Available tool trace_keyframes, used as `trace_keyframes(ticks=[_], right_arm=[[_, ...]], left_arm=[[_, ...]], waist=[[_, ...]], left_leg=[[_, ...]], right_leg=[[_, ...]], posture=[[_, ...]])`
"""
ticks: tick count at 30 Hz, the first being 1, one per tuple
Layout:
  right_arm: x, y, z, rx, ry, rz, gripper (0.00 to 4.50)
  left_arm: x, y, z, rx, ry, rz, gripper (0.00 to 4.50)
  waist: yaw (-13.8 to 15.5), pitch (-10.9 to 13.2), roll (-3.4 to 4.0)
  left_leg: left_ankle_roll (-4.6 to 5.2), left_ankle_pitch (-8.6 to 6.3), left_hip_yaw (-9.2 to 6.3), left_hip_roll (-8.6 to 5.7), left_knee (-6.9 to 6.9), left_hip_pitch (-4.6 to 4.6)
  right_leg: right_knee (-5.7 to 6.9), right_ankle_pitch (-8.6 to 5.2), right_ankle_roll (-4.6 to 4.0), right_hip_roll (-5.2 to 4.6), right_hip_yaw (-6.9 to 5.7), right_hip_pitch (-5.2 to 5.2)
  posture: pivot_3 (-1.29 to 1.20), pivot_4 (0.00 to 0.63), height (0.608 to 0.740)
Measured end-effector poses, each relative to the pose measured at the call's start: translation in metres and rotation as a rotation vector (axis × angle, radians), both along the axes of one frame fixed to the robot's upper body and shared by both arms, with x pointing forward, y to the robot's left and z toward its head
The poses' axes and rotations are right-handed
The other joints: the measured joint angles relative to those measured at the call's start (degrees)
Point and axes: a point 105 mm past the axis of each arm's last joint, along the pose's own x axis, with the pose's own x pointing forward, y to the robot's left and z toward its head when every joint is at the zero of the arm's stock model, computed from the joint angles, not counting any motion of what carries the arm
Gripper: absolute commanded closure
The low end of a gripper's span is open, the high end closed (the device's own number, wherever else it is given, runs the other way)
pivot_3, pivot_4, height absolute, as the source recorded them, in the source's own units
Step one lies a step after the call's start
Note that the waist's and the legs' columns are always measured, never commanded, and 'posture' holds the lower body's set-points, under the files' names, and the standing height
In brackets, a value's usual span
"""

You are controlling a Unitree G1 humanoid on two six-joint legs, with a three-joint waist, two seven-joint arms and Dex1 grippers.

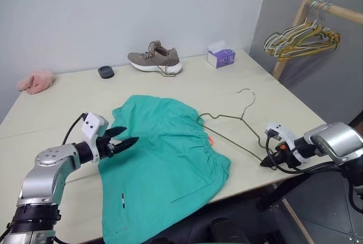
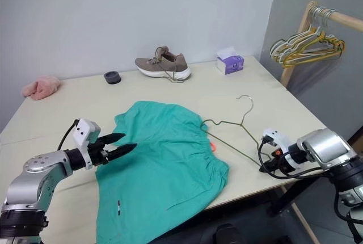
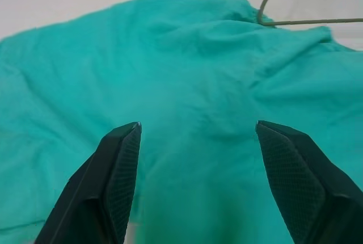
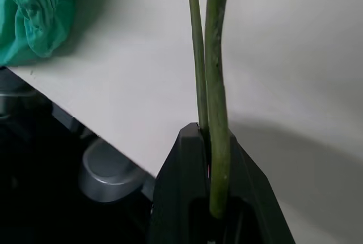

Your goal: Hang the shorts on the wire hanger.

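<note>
A pale surface (image 1: 51,113) stands against a grey wall, with a wooden rack of yellow and silver hangers (image 1: 303,38) at its right. The shorts (image 1: 164,159) lie spread near the front edge, partly drooping over it. The left gripper (image 1: 126,141) hovers over their left side, jaws released. The right gripper (image 1: 267,162) has its jaws clenched on a corner of the wire hanger (image 1: 238,127), which is beside the shorts' waistband. No readable writing.

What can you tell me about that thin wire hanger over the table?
The wire hanger is a thin, dull olive wire triangle with a hook pointing toward the far side of the table. It is held up at one end. One corner is on top of the green shorts' edge, and the right gripper is shut on the opposite corner by the table's near edge.
</note>
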Motion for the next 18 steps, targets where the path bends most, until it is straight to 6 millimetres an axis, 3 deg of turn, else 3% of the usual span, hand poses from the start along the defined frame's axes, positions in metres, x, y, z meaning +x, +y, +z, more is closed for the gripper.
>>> trace_keyframes(ticks=[10, 18], right_arm=[[-0.012, -0.004, -0.001, 0.022, 0.037, -0.073, 4.50], [-0.011, 0.011, -0.004, 0.040, 0.039, -0.034, 4.50]], left_arm=[[-0.016, -0.016, 0.008, -0.014, 0.010, -0.137, 1.10], [-0.006, 0.004, 0.004, 0.029, 0.011, -0.050, 1.10]], waist=[[-0.3, 0.0, 0.06], [-0.3, 0.0, 0.08]], left_leg=[[0.00, 0.01, 0.09, 0.02, 0.03, 0.09], [0.00, 0.01, 0.08, 0.02, 0.01, 0.07]], right_leg=[[0.04, 0.00, 0.01, 0.00, 0.00, 0.05], [0.03, 0.00, 0.01, 0.00, 0.00, 0.03]], posture=[[-0.28, 0.000, 0.740], [-0.26, 0.000, 0.740]])
